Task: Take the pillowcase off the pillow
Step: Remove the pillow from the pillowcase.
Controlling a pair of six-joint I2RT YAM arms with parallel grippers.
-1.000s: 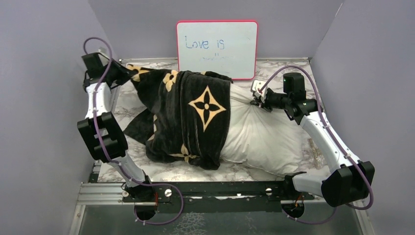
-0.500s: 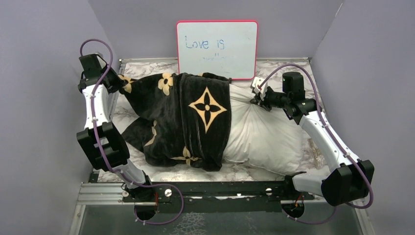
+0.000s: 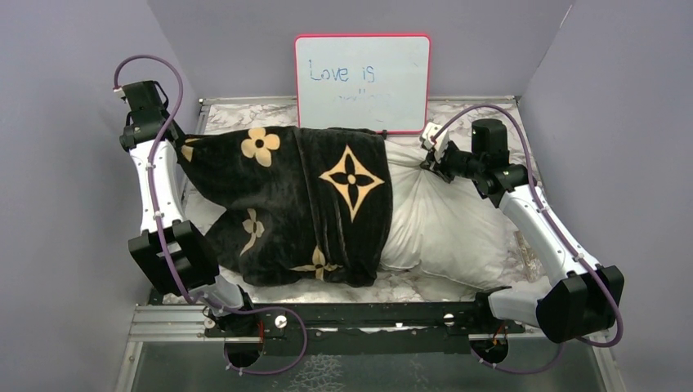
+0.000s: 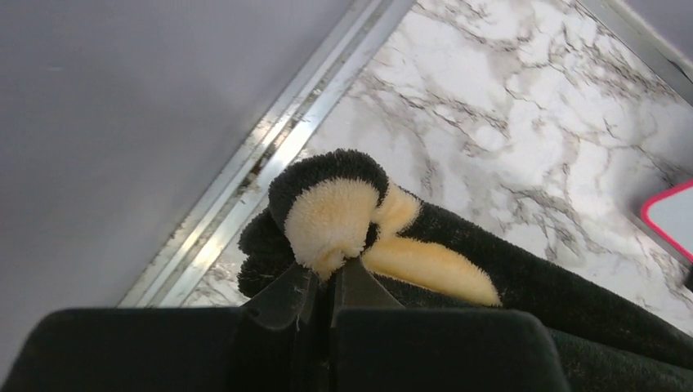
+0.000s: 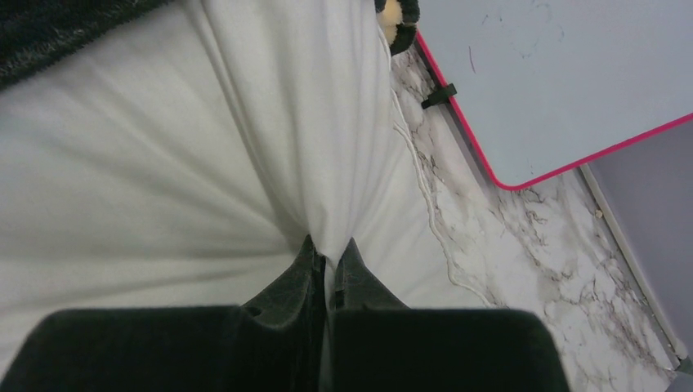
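Note:
The black pillowcase (image 3: 286, 196) with tan flower motifs covers the left half of the white pillow (image 3: 445, 220) and stretches toward the far left corner. There my left gripper (image 3: 181, 140) is shut on a bunched fold of it; the left wrist view shows that black and tan pillowcase (image 4: 335, 216) fold pinched in my left gripper (image 4: 331, 273). My right gripper (image 3: 425, 165) is shut on the bare pillow's far edge. In the right wrist view, white pillow (image 5: 163, 180) fabric puckers into my right gripper (image 5: 329, 257).
A pink-framed whiteboard (image 3: 362, 82) leans on the back wall just behind the pillow, its whiteboard (image 5: 556, 82) corner close to my right gripper. Grey walls close in left and right. A metal rail (image 4: 270, 155) edges the marble table (image 3: 245, 114) by my left gripper.
My left gripper has pulled the pillowcase corner further left and up toward the wall, stretching the fabric flat. The right gripper stayed put on the pillow.

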